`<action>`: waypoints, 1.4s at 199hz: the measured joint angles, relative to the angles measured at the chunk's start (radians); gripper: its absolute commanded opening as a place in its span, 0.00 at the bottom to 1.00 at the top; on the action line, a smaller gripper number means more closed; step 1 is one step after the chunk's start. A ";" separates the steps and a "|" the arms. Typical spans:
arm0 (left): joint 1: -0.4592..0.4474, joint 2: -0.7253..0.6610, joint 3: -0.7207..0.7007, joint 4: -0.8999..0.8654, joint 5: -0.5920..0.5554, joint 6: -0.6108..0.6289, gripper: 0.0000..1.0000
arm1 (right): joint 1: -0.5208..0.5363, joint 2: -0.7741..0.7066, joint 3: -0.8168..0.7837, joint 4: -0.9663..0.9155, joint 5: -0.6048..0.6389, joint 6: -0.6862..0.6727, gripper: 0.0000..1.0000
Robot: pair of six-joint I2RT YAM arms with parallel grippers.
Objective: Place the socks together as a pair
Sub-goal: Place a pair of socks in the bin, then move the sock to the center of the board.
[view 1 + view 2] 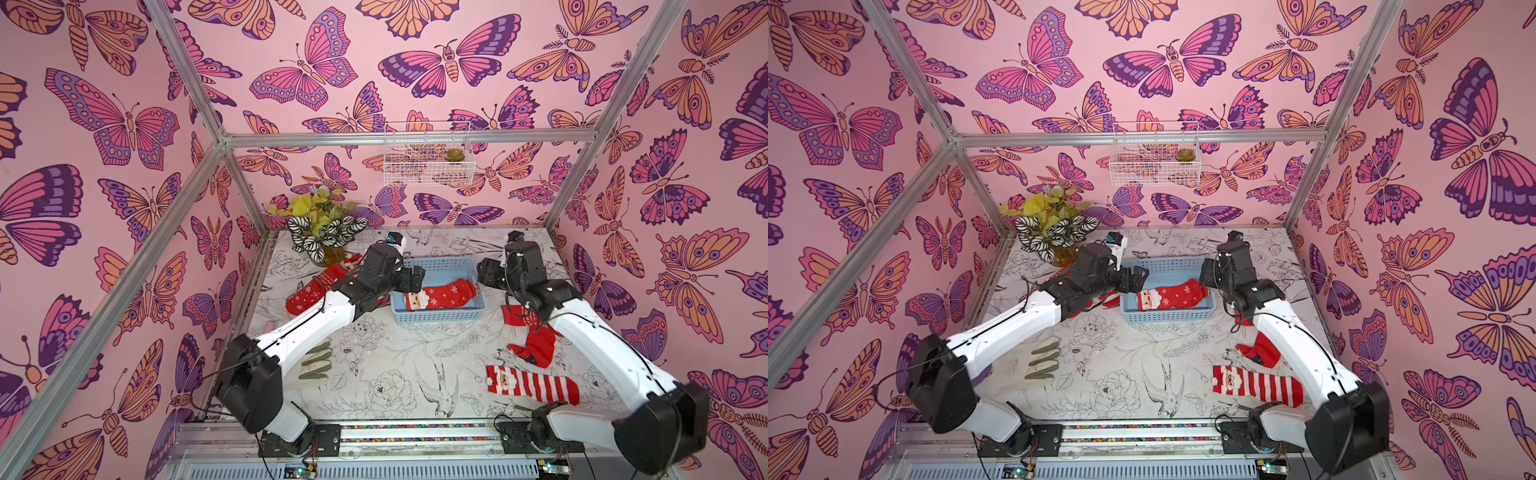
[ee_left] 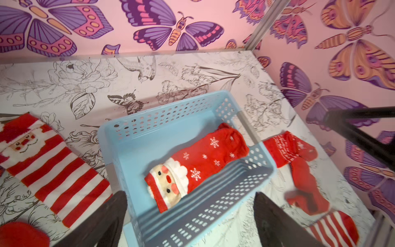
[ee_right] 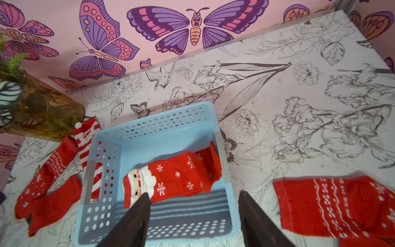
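Blue basket (image 1: 440, 261) stands on the worktop (image 1: 395, 365), toward the back edge and about midway between the left and right edges. Inside it, along the front wall, lies a Santa sock with snowflakes (image 1: 442, 296). The face is at the left end and the toe end rides up against the right wall. The right wrist view shows a doubled layer of red fabric there. It may be two socks stacked; cannot confirm.

Left claw (image 2: 190, 193): fingers (image 2: 102, 220) spread wide, nothing between them, holding nothing. It hangs over the basket's left end.

Right claw (image 3: 193, 192): fingers apart, less wide than the left pair, also empty. It hangs over the basket's right end.

Loose socks on the worktop:
- Left of the basket, near the left edge: left patterned sock (image 1: 309, 293) with left plain sock (image 3: 53, 205) touching it. Left striped sock (image 3: 87, 136) lies against the basket's left wall, reaching toward the plant (image 1: 320, 232) in the back left corner.
- Right of the basket, partly under the right arm: right patterned sock (image 3: 333, 205), with right plain sock (image 1: 536, 345) touching it on the front side.
- Near the front right corner: front striped sock (image 1: 532, 384), flat, Santa face toward the left.

Glove (image 1: 316, 361) with olive fingertips lies beside the left arm, toward the front left; its pale body barely shows against the worktop.
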 measured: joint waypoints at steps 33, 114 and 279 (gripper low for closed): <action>-0.023 -0.106 -0.099 -0.021 -0.003 -0.036 0.92 | 0.003 -0.090 -0.074 -0.110 0.002 0.016 0.56; -0.030 -0.409 -0.430 -0.078 0.032 -0.186 0.90 | 0.297 -0.231 -0.255 -0.296 0.079 0.156 0.47; -0.082 -0.613 -0.793 -0.090 0.020 -0.456 0.87 | 0.599 -0.064 -0.499 -0.333 0.132 0.521 0.43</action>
